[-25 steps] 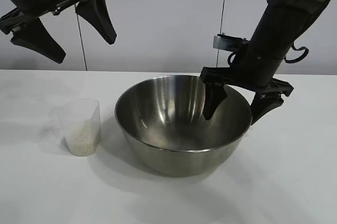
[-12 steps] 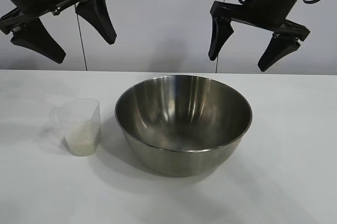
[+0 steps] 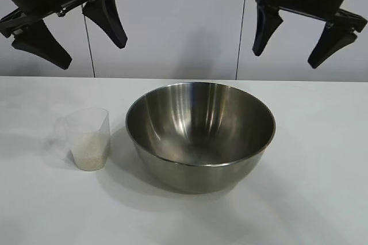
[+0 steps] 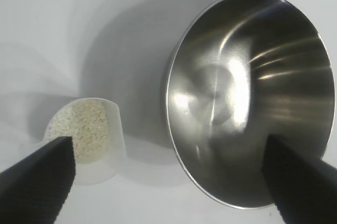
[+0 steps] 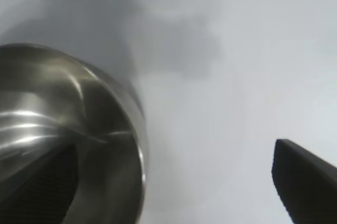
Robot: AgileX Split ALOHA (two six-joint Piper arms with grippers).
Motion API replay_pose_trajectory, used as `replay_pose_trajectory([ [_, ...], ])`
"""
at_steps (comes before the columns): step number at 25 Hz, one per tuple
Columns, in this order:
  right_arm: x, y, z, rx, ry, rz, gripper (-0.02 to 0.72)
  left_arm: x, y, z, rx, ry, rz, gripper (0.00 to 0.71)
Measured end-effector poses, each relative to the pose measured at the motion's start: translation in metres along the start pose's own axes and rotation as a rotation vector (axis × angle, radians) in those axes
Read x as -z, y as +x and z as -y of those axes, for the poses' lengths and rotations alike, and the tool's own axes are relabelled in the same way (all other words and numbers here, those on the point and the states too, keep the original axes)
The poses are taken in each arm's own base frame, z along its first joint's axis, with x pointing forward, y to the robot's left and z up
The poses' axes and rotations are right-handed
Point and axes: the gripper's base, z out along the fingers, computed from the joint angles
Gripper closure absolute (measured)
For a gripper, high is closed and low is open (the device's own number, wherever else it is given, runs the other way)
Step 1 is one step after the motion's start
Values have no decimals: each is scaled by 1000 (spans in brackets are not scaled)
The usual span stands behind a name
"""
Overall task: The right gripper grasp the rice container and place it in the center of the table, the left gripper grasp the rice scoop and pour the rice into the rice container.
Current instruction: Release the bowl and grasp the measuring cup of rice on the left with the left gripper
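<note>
Rice container (image 3: 200,136) sits upright near the middle of the table (image 3: 322,199), a large shiny steel bowl with sloping sides. Inside looks bare in both the exterior view and the left wrist view (image 4: 250,98); only reflections show on the metal.

Rice scoop (image 3: 87,138) stands upright on the table just beside the bowl, on the left arm's side, apart from it with a narrow strip of tabletop between. Clear plastic, small handle on the side away from the bowl. Rice (image 3: 90,154) fills the lower part of the cup as a pale heap; from the left wrist view the grains (image 4: 89,129) show plainly through the open top of the cup (image 4: 100,169).

Left gripper (image 3: 68,33) hangs high above the scoop's side of the table, fingers spread wide, nothing between them. Well clear of both cup and bowl.

Right gripper (image 3: 297,42) hangs high above the bowl's far right rim, fingers pointing down and spread wide, holding nothing. Its wrist view shows the bowl's inside below one finger and bare table under the other (image 5: 305,182); that view is soft.
</note>
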Motion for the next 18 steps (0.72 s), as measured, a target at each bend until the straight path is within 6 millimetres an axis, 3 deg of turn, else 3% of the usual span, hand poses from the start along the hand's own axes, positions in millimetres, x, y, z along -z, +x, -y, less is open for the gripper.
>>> replay_pose_trajectory([
  [3,10,4,25,-56,5,-18,9,0,0,0,0,0,3,16],
  [7,39,9,35,-77,10,43,9,0,-1,0,0,-2,11,16],
  [12,99,27,21,-58,-5,173,9,0,-1,0,-1,-2,15,16],
  [18,166,86,0,-29,-32,363,9,0,-1,0,-2,-2,15,16],
])
